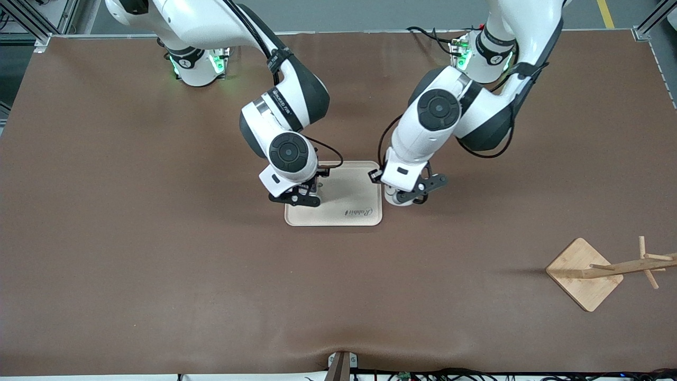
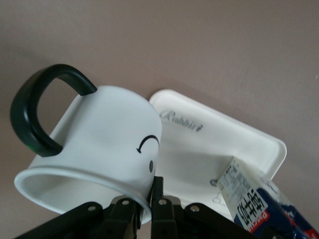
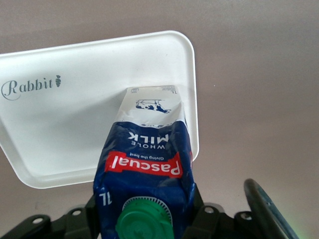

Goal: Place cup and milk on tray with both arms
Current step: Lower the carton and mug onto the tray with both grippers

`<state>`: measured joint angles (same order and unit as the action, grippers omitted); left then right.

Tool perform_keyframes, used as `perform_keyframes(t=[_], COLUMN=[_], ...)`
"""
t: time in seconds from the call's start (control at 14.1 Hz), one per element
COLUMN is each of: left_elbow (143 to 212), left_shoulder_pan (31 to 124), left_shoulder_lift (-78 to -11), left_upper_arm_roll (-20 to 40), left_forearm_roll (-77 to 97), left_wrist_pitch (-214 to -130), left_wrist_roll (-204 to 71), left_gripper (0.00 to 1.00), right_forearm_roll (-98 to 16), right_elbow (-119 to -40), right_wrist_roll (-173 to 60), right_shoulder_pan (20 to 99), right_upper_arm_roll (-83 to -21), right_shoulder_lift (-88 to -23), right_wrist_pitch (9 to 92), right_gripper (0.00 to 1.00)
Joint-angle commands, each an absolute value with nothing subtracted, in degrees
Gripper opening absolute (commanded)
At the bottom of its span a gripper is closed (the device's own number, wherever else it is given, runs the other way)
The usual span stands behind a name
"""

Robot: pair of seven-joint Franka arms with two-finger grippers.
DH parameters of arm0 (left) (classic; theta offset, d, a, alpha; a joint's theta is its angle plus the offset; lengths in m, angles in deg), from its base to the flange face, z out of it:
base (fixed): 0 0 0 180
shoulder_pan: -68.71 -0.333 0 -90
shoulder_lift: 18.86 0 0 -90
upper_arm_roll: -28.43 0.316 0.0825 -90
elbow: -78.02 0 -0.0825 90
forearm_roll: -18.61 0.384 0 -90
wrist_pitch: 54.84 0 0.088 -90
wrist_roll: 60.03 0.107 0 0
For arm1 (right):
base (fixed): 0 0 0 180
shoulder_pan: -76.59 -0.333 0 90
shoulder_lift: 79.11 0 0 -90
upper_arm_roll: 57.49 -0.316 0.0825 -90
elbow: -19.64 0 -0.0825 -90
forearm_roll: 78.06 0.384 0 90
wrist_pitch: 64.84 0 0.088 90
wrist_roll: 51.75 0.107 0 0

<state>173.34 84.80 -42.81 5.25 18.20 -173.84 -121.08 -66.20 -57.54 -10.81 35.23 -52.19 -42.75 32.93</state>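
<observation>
Right gripper (image 3: 144, 219) around milk (image 3: 144, 159), standing on tray (image 3: 60, 124); whether released, we cannot tell. Left gripper (image 2: 144, 209) pinches cup (image 2: 99, 144) rim beside tray; we'd carry it inboard, clear of carton.

Tray (image 1: 349, 190) middle bare, room to pass between grippers. Milk (image 3: 144, 169) blocks right-arm end, cup (image 2: 99, 149) crowds left-arm edge. Wooden stand (image 1: 584, 272) well apart, no obstruction.

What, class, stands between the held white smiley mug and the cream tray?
Nothing visible: the left claw holds the white smiley mug beside the cream rectangular tray, whose near part lies bare; the blue milk carton stands farther along.
</observation>
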Motion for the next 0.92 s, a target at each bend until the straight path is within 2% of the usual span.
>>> perform_keyframes(t=[0.0, 0.57, 0.71, 0.85], left_elbow=[171.18, 170.14, 165.93, 165.21], left_shoulder_pan=[86.37, 87.51, 88.3, 88.48], left_shoulder_lift=[-45.66, -53.65, -57.78, -59.9], left_upper_arm_roll=[5.41, 5.41, 5.41, 5.5], left_forearm_roll=[15.45, 5.7, 3.68, 2.27], left_wrist_pitch=[-172.43, -172.78, -172.78, -173.48], left_wrist_roll=[-121.81, -124.8, -125.76, -127.43], left_gripper=[0.0, 0.0, 0.0, 0.0], right_forearm_roll=[-67.25, -66.72, -66.63, -66.63], right_elbow=[-55.77, -52.43, -49.63, -46.64], right_wrist_roll=[-11.24, -11.68, -11.68, -11.68], right_shoulder_pan=[35.72, 37.48, 39.14, 40.37], right_upper_arm_roll=[-52.4, -52.13, -52.31, -52.31], right_shoulder_lift=[-41.58, -44.21, -45.18, -45.71], right_wrist_pitch=[32.63, 29.03, 24.92, 21.13], right_gripper=[1.0, 1.0, 1.0, 1.0])
